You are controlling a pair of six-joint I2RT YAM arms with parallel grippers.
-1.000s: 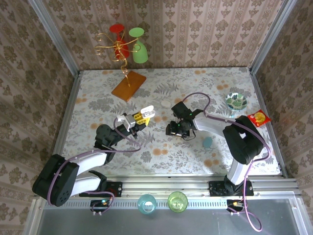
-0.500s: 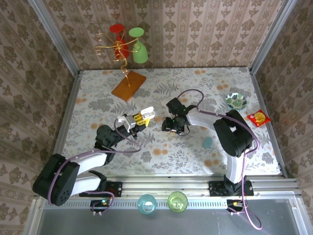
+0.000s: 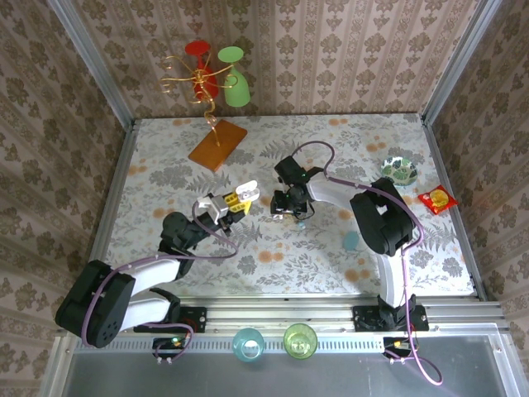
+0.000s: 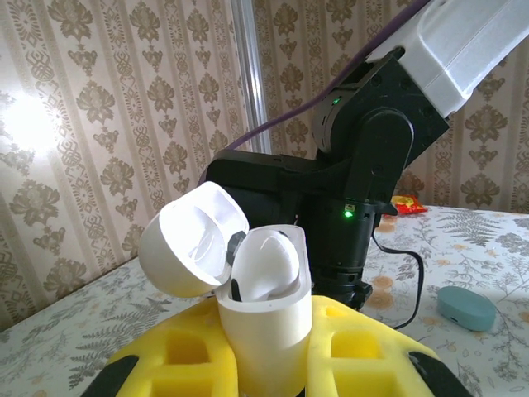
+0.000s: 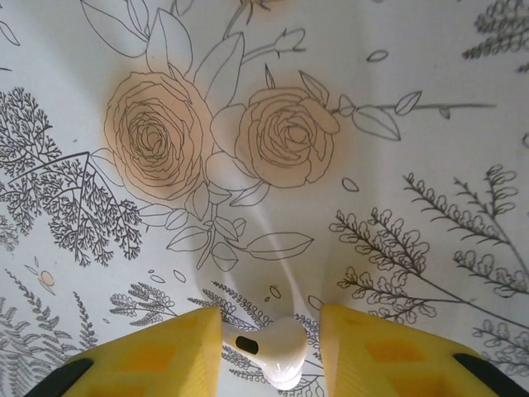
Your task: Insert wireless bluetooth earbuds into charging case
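My left gripper (image 3: 242,196) is shut on an open white charging case (image 4: 266,318), holding it upright with its lid (image 4: 188,241) swung back to the left. One white earbud (image 4: 266,258) sits in the case's well. My right gripper (image 3: 288,205) hangs just right of the case, pointing down at the flowered table (image 3: 273,265). Between its yellow fingers (image 5: 157,356) is a second glossy white earbud (image 5: 273,347), pressed against the left pad, with the tabletop just below. The right arm's black wrist (image 4: 347,190) rises close behind the case.
A teal pebble-like case (image 3: 351,241) lies on the table right of centre. A wire stand on a wooden base (image 3: 216,145) holds red and green glasses at the back left. A patterned dish (image 3: 399,171) and a red packet (image 3: 436,199) are at the right edge.
My right gripper has moved left and slightly back across the table to the earbud, closing in beside the open case. The left arm and case have stayed still.
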